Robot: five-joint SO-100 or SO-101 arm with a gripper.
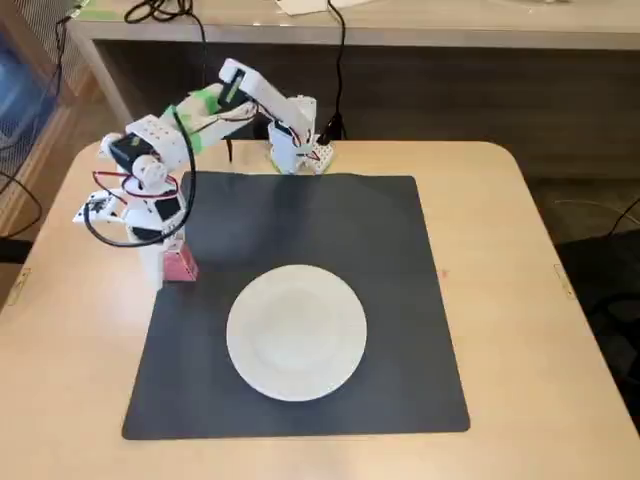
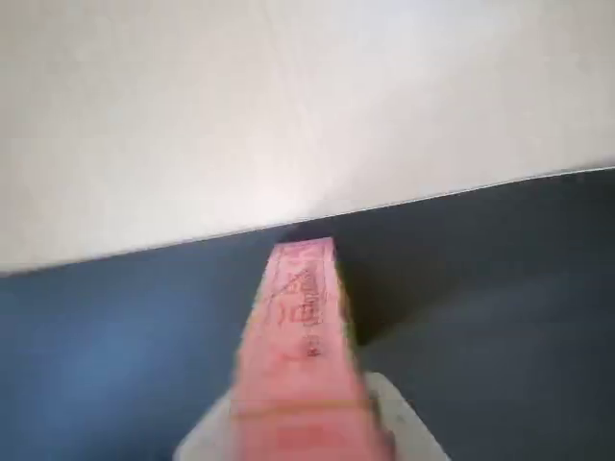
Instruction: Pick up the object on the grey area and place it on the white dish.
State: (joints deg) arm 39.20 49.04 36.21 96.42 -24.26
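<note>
The object, a small pink box (image 1: pixel 183 265), sits at the left edge of the grey area (image 1: pixel 340 230), a dark mat. My gripper (image 1: pixel 170 272) points down there, shut on the box. In the wrist view the pink box (image 2: pixel 300 336) runs up from the bottom edge between my white fingers (image 2: pixel 404 423), its far end near the mat's border (image 2: pixel 500 288) with the pale tabletop. Whether the box still touches the mat I cannot tell. The white dish (image 1: pixel 297 332) lies bare on the mat's front middle, to the right of the gripper.
The arm's base (image 1: pixel 297 150) is fixed at the table's back edge, with cables trailing behind it. Light wooden tabletop (image 1: pixel 520 300) surrounds the mat. A desk edge (image 1: pixel 400 30) runs across the back.
</note>
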